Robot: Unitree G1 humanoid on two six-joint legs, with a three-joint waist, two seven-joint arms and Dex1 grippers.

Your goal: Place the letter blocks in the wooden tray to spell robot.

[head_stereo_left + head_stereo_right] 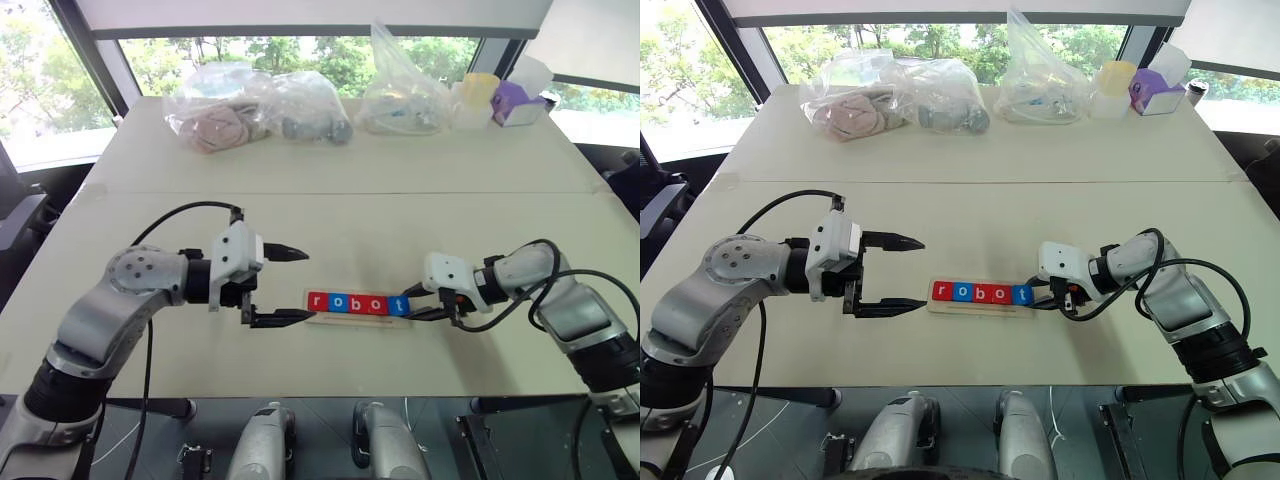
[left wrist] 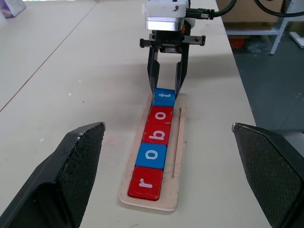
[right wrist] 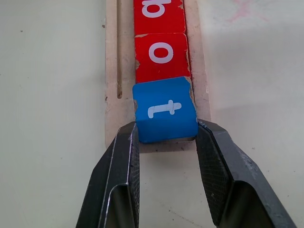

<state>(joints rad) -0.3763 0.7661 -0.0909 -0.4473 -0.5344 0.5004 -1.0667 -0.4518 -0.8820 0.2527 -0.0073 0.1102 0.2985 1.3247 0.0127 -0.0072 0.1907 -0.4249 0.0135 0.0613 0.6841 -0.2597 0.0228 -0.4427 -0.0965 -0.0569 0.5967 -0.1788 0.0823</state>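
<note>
The right gripper point(image 3: 166, 142) is clamped on the blue t block point(image 3: 165, 110), one black finger pressed against each side of it, at the right end of the wooden tray point(image 1: 318, 317). The t block sits slightly tilted at that end, touching the red o block point(image 3: 161, 53) next to it. In the tray the five letter blocks point(image 1: 358, 304) lie in one row, touching, and read r, o, b, o, t from left to right: red r point(image 2: 145, 183), blue o point(image 2: 152, 156), red b point(image 2: 157, 134), red o, blue t. The left gripper point(image 1: 282, 286) hangs just off the left end of the tray with its fingers point(image 2: 71, 171) spread wide and nothing between them, its lower fingertip close to the tray's end. The tray lies on a pale table point(image 1: 350, 230). At the table's far edge, well apart from the tray, stand several clear plastic bags point(image 1: 260, 105), a yellow cup point(image 1: 478, 90) and a purple box point(image 1: 515, 100).
</note>
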